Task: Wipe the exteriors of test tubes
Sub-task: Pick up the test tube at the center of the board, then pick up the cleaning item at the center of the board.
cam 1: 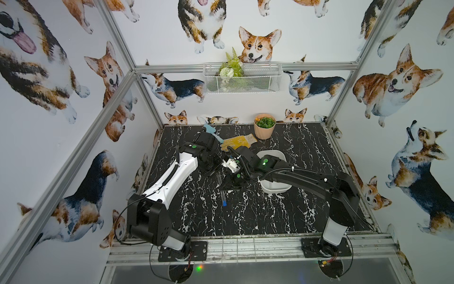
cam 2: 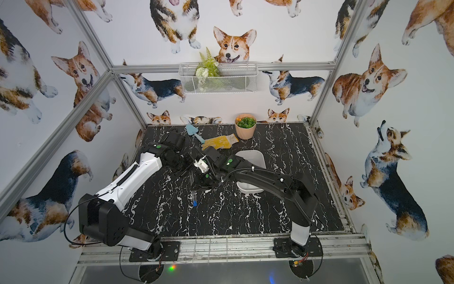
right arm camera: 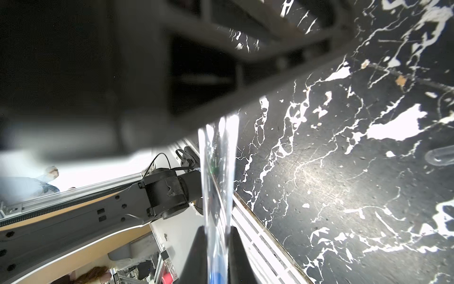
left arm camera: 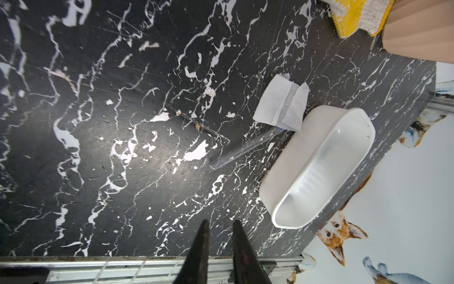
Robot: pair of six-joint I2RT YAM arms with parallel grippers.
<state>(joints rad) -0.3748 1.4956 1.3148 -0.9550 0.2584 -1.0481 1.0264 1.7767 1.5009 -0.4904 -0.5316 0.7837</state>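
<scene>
Left wrist view: the left gripper [left arm camera: 218, 224] has its jaws apart, holding nothing. My guess is it's idle because the wipe [left arm camera: 280, 103] isn't picked up yet. Next over, the right gripper [right arm camera: 216, 230] is clamped on a test tube [right arm camera: 216, 182] near its blue cap [right arm camera: 216, 276], which looks meant to leave the length free for wiping. A second tube [left arm camera: 245, 147] lies partly under that wipe, just beside the white tub [left arm camera: 290, 172].

One test tube [right arm camera: 217, 186] was pinched in my right claw [right arm camera: 217, 228]: clear, slender, blue cap on the end nearest the wrist, far end out of sight. Second tube [left arm camera: 242, 148] lay flat on the surface [left arm camera: 122, 172], rounded end bare, other end under a white tissue [left arm camera: 275, 103], just beside the white tub [left arm camera: 307, 137].
</scene>
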